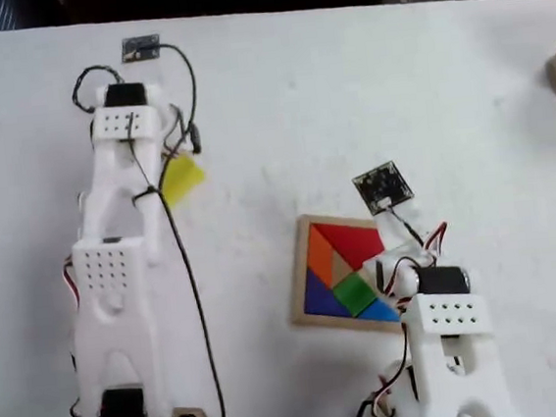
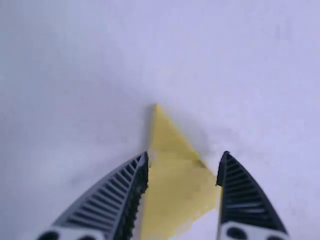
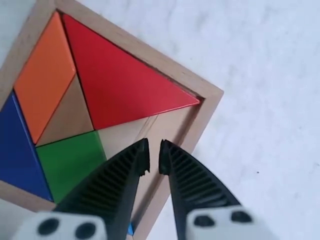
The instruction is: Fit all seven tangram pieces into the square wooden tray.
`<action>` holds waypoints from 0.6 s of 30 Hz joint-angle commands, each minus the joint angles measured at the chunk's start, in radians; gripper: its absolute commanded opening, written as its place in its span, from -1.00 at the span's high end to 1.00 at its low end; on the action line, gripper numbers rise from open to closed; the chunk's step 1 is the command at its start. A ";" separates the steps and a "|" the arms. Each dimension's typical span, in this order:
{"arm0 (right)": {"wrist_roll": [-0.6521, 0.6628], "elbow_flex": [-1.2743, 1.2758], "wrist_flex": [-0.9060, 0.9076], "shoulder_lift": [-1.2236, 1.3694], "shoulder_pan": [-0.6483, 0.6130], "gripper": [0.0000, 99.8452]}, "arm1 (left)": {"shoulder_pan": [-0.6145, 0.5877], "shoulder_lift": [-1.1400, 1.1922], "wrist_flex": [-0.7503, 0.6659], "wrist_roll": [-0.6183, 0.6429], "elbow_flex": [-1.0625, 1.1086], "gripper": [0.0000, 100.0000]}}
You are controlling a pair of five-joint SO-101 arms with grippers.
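Left gripper (image 2: 182,167) spreads its ribbed fingers either side of the flat yellow triangle (image 2: 172,182), upper left in the high view. Right gripper (image 3: 154,157), pinched nearly closed and empty, hovers over the square wooden tray (image 3: 194,129), lower centre-right.

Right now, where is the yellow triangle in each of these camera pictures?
High view: the yellow triangle lies on the white table beside the left arm, left of the wooden tray.
Left wrist view: the triangle sits between the fingers of the open left gripper.
Right wrist view: that camera faces the tray instead.
Shared landmark: the white table under everything.
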 commanded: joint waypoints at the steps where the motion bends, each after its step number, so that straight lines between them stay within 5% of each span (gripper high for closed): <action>1: 0.015 -0.009 -0.027 -0.019 -0.008 0.90 | -0.004 0.025 -0.026 -0.009 -0.057 0.53; 6: 0.015 -0.009 -0.027 -0.019 -0.008 0.90 | -0.021 0.054 0.003 -0.002 -0.057 0.53; 18: 0.015 -0.009 -0.027 -0.019 -0.008 0.90 | 0.067 0.012 0.322 -0.012 -0.041 0.53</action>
